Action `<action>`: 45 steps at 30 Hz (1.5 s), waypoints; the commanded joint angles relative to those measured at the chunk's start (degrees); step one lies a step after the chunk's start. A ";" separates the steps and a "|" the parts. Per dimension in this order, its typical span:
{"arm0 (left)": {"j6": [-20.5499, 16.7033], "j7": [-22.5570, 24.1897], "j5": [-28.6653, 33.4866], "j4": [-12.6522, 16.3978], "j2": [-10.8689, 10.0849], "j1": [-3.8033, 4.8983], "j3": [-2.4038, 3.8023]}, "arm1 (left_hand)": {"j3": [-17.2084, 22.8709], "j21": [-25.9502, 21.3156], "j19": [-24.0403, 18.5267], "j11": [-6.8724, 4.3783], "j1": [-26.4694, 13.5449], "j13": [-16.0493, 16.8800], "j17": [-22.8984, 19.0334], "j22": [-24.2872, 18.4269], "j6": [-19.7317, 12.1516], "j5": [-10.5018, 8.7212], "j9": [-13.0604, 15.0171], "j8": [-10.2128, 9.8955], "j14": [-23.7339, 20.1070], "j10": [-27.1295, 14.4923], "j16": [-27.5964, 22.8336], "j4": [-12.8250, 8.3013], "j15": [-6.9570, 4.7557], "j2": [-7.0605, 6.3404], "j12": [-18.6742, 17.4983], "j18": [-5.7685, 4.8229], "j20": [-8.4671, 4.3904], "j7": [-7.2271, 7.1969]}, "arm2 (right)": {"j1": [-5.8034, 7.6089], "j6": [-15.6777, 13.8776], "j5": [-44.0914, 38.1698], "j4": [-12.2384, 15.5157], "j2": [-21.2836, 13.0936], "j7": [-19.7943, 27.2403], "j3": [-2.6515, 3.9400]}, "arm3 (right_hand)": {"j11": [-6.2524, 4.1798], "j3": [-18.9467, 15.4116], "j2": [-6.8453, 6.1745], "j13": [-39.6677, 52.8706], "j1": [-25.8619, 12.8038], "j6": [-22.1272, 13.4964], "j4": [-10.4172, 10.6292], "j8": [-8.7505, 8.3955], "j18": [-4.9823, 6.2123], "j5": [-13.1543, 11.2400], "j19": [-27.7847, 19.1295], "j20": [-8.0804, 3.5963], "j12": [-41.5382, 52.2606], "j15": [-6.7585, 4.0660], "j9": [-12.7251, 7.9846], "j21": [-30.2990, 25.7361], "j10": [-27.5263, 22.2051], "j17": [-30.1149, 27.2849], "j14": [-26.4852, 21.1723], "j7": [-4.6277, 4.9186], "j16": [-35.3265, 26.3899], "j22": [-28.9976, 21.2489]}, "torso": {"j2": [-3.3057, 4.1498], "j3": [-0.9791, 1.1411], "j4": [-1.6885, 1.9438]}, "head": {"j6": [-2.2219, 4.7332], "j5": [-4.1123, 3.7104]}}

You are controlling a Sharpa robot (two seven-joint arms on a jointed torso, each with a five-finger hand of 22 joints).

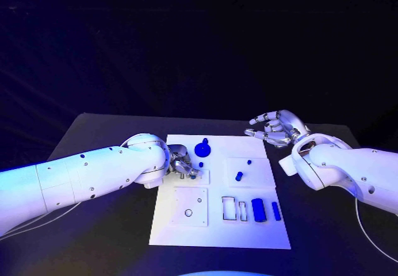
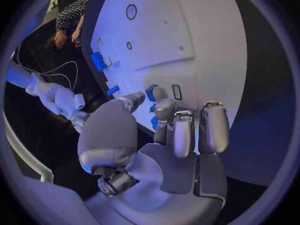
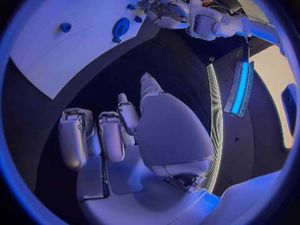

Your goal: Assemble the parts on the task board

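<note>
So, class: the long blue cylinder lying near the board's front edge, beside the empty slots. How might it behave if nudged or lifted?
The blue cylinder looks round and lies on its side on the flat task board, so a sideways nudge would probably roll it. It looks stiff and small, likely light. Its smooth surface may slip between fingers.

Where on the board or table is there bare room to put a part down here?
Free: the task board strip along its near edge, below the rectangular slots, and the black table left of the board. Crowded: the far-left corner, where the left hand works beside the round blue part.
</note>
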 commanded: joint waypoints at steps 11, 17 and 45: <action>0.46 -0.03 -0.04 0.68 -0.77 -0.23 0.39 | -1.10 -0.08 0.46 -0.11 -0.31 0.06 15.02 0.12 0.41 -0.90 0.10 -0.24 5.95 0.26 0.18 0.11 -0.31 0.06 0.29 -0.41 -0.13 0.11 | -0.03 0.36 -0.42 0.05 -0.04 0.88 0.00 | -0.27 -0.55 0.09 -0.10 -0.71 -0.47 0.06 0.29 0.68 0.05 3.17 -0.46 0.28 -0.42 0.07 -0.22 0.10 6.08 3.78 -0.08 -0.22 12.83 | 0.01 -0.05 0.01 | 0.05 -0.09; 0.18 -0.02 0.43 1.20 -1.32 -0.18 1.31 | -1.70 -0.12 0.42 -0.10 -0.76 -0.01 14.91 0.04 0.37 -1.09 0.12 -0.32 5.92 0.21 0.13 0.17 -0.31 0.22 0.24 -0.39 -0.14 0.12 | -0.03 0.38 -0.39 -0.05 0.02 0.92 0.00 | -0.26 -0.60 0.12 -0.11 -0.84 -0.49 0.06 0.31 0.69 -0.01 3.17 -0.46 0.28 -0.42 0.06 -0.24 0.10 6.13 3.79 -0.08 -0.20 12.83 | -0.02 -0.04 0.05 | 0.17 -0.08; 3.01 0.54 6.60 -7.68 -0.90 4.85 4.68 | -6.78 -2.92 -3.28 4.11 5.72 -10.28 11.02 -5.14 -7.79 -0.11 -5.66 -10.87 4.65 -7.80 -1.79 -0.04 3.28 1.91 -6.28 0.71 2.71 4.99 | -0.05 0.54 -0.28 -0.84 0.21 0.87 0.00 | -0.26 -0.65 0.18 -0.12 -1.01 -0.52 0.07 0.32 0.69 -0.07 3.17 -0.46 0.30 -0.41 0.06 -0.25 0.11 6.08 3.78 -0.08 -0.23 12.82 | 0.02 -0.03 0.06 | 0.75 0.22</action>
